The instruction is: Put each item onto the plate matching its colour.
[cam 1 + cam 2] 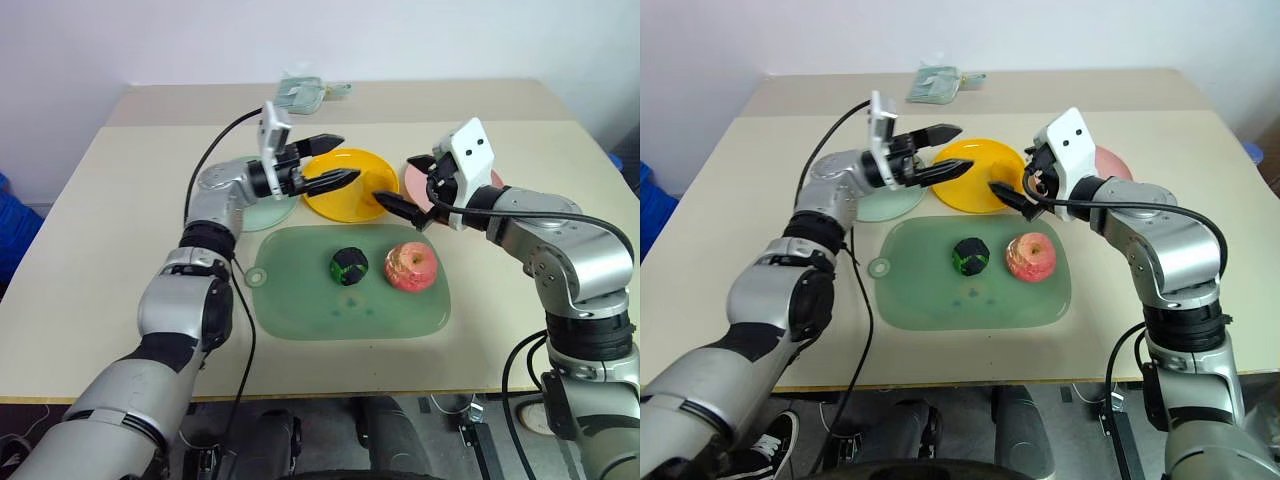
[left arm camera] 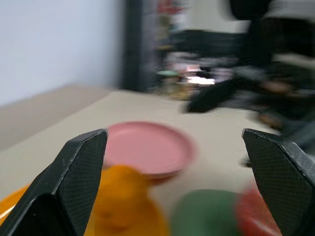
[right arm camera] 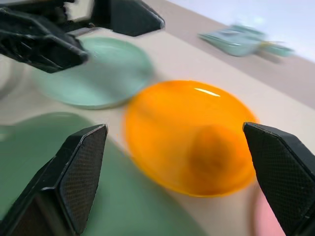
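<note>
Three fruits are what I'm sorting: the lumpy orange-yellow round one (image 3: 212, 147) already sits in the shallow yellow plastic plate (image 1: 350, 185), while the small dark green-and-black ball (image 1: 349, 266) and the pink-red apple (image 1: 411, 267) with its pale dimpled top lie side by side, a little apart, on the big rounded green mat (image 1: 300, 300). Beyond the mat I see the pale mint plate (image 3: 106, 73) and pink plate (image 2: 147, 147), both bare. My left gripper (image 1: 334, 162) hangs over the yellow plate with fingers spread wide and empty, and my right gripper (image 3: 174, 162) is likewise wide apart, holding nothing.

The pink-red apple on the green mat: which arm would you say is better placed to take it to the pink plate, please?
Probably the right. The right gripper, open, hangs near the apple and the pink plate. The left gripper, also open, is over the yellow plate, farther off.
</note>
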You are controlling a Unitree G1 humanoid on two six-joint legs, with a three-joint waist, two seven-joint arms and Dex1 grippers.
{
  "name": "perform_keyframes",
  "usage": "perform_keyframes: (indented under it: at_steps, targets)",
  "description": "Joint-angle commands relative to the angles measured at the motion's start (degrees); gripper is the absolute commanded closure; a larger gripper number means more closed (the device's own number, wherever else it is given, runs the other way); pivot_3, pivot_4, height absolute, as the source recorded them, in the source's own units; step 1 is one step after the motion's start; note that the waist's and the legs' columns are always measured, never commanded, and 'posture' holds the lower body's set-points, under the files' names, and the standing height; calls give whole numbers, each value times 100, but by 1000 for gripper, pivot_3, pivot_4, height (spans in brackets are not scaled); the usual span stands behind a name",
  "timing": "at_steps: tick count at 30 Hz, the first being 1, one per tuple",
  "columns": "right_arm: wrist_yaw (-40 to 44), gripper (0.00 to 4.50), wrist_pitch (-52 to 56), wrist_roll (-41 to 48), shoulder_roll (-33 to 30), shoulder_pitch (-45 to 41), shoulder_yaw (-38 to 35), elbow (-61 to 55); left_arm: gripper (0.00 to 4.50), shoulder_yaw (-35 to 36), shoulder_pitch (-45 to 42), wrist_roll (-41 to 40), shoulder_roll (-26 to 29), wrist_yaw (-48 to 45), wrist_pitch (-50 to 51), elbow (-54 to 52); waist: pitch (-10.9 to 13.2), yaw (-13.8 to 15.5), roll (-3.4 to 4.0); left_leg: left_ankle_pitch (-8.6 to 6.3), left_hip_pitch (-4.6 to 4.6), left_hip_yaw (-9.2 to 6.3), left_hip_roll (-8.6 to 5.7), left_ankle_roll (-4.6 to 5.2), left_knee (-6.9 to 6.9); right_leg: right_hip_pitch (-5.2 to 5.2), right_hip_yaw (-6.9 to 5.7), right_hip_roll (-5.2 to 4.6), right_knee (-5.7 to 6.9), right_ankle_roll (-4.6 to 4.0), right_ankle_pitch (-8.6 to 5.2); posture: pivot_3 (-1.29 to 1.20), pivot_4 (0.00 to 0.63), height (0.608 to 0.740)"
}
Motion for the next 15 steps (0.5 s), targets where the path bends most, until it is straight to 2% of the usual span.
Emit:
perform_keyframes:
  at_steps: [1,3,5,9,15]
  targets:
    - [618,0,150,596,-320,100,-314,-425,31,-202,527,-416,142,-611,905,-1077,0,3,0,0,0,-1,1,0,1,0,0,1,0,0,0,0,150,740]
    - [831,0,229,764,-487,174,-303,-453,31,-452,1011,-585,207,-748,1481,-1856,0,13,0,-1,-2,-1,2,1,5,0,1,0,2,0,0,0,150,740]
    - [897,0,187,786,-556,219,-233,-475,31,-719,1413,-494,226,-702,1593,-2392,0,29,0,-3,-1,-3,2,5,9,4,1,0,2,0,0,0,150,740]
    - [896,0,113,723,-585,260,-81,-518,31,-1060,1899,-144,14,-233,766,-2817,0,48,-1,-5,6,-3,2,9,15,8,3,-3,3,0,0,0,150,740]
    - [779,0,-9,556,-631,308,-28,-509,31,-1296,2033,301,-165,325,-552,-2391,0,41,-1,2,8,-2,3,-4,14,6,4,-3,1,0,0,0,150,740]
